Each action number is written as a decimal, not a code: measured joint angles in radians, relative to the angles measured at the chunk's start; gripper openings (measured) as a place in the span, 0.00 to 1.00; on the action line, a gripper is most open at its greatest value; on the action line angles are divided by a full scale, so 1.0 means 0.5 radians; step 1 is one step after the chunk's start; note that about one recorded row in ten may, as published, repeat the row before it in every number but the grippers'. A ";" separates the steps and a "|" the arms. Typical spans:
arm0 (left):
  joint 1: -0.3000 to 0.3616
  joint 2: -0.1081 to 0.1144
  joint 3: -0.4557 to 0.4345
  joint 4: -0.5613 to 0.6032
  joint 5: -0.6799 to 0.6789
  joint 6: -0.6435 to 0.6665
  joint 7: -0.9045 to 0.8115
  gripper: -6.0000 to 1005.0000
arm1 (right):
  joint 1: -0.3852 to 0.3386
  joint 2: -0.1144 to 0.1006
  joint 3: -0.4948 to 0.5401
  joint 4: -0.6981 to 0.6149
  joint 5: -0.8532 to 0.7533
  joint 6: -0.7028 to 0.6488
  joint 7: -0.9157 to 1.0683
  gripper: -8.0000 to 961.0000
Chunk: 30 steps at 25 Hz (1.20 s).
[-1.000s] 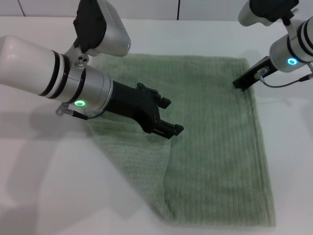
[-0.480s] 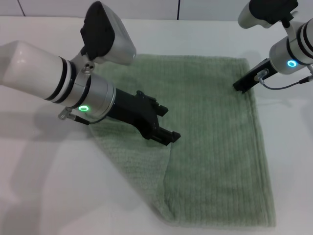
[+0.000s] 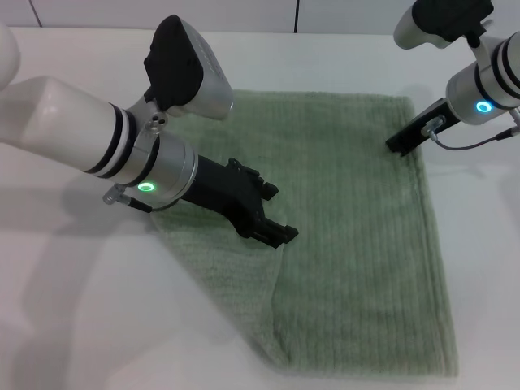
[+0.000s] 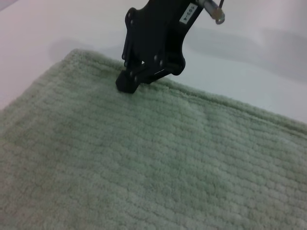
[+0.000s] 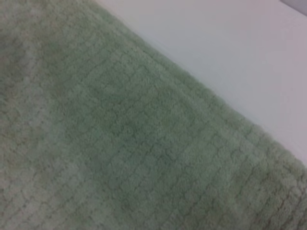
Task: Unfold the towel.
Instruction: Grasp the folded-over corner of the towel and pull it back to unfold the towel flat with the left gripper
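A: Over the last second the left gripper (image 3: 275, 230) has been lowered slightly over the towel (image 3: 357, 244), fingers wide apart, nothing held.

B: Towel position?

A: Flat on the table (image 3: 73, 325), one flap still doubled at the near left. Right gripper (image 3: 398, 143) is pinned at the far right corner; finger state cannot be told. Unfolding judged unfinished.

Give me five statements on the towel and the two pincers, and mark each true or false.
1. The towel lies on a white table. True.
2. The left pincer is above the towel. True.
3. The right pincer is at the towel's near left corner. False: it is at the far right corner.
4. The towel is rolled into a tube. False: it lies spread, with a flap folded over on its left part.
5. The towel is red. False: it is pale green.
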 joint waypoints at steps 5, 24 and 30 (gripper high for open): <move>-0.001 -0.004 0.031 -0.018 -0.001 -0.054 0.000 0.78 | 0.008 0.000 -0.002 0.000 0.000 0.000 0.002 0.01; -0.062 -0.008 0.101 -0.111 -0.020 -0.108 -0.016 0.78 | 0.016 0.002 0.006 0.010 0.000 0.000 0.003 0.01; -0.070 -0.008 0.105 -0.111 -0.012 -0.098 -0.025 0.78 | 0.011 0.007 0.003 0.012 0.000 0.000 0.003 0.01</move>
